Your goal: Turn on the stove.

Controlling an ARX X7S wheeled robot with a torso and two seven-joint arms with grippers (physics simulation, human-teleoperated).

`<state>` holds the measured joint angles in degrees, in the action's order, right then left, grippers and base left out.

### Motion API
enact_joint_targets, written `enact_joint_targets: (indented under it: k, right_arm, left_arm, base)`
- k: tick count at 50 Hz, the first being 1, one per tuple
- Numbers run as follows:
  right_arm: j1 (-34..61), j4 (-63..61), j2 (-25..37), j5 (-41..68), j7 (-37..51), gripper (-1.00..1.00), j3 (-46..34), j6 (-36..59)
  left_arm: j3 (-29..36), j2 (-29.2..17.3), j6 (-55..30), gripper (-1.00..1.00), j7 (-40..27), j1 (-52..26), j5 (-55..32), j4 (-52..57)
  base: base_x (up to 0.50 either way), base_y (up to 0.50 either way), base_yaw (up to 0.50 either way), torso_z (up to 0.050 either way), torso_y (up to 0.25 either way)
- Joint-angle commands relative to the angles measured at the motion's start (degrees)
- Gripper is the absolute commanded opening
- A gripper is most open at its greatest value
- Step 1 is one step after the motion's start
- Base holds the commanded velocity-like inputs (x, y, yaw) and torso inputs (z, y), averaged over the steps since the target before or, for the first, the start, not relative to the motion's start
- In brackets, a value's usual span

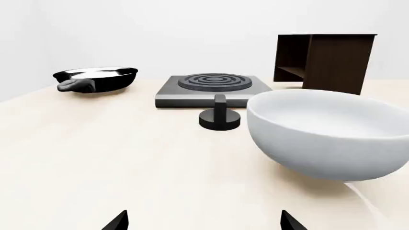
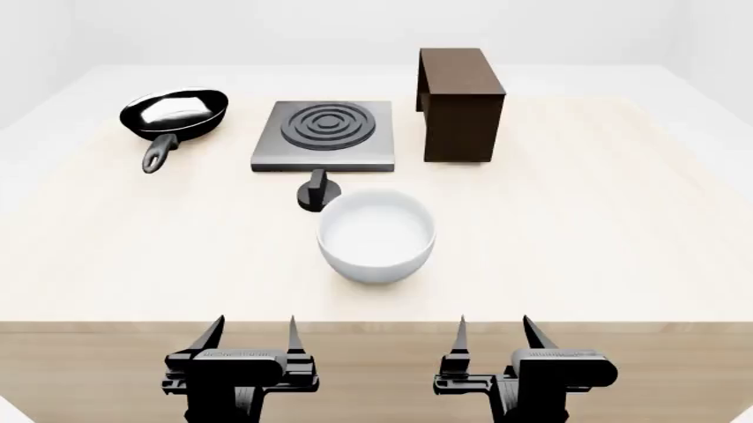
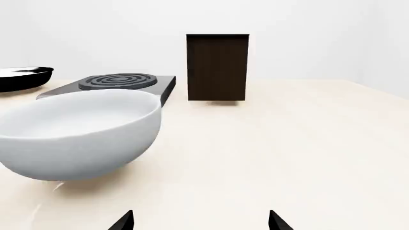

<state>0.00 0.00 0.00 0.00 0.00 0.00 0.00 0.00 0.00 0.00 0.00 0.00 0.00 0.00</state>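
Note:
The stove (image 2: 324,135) is a flat grey square hotplate with dark concentric rings, at the back middle of the table. It also shows in the left wrist view (image 1: 213,88) and the right wrist view (image 3: 118,84). Its small black lever knob (image 2: 316,191) stands upright just in front of it, between the hotplate and a white bowl (image 2: 376,234); the left wrist view shows the knob (image 1: 220,114) too. My left gripper (image 2: 250,333) and right gripper (image 2: 493,333) are both open and empty, at the table's near edge, far from the knob.
A black frying pan (image 2: 175,115) sits at the back left. A dark brown box-like shelf (image 2: 460,103) stands right of the stove. The white bowl stands in the middle of the light wooden table (image 2: 588,229), directly in front of the knob.

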Motion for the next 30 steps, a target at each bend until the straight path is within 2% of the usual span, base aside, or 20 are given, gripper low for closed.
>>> enact_joint_targets:
  k: [1,17,30]
  right_arm:
    - [-0.04,0.15,2.51,2.50,3.06,1.00,-3.08,-0.32]
    - [0.37,-0.03,3.95,3.94,5.01,1.00,-4.59,-0.57]
    - [0.53,-0.25,4.73,4.70,6.49,1.00,-5.40,-0.53]
  left_arm:
    - [1.28,-1.06,-0.11,1.00,-1.29,0.02,-1.06,0.15]
    - [3.86,-3.22,0.15,1.00,-3.97,-0.21,-3.21,-0.24]
    - [5.08,-4.27,0.39,1.00,-5.11,-0.43,-4.22,-0.48]
  base:
    - [0.00,0.00,0.00,0.000,0.000]
    - [0.00,0.01,0.00,0.000,0.000]
    - [-0.01,0.48,0.00,0.000,0.000]
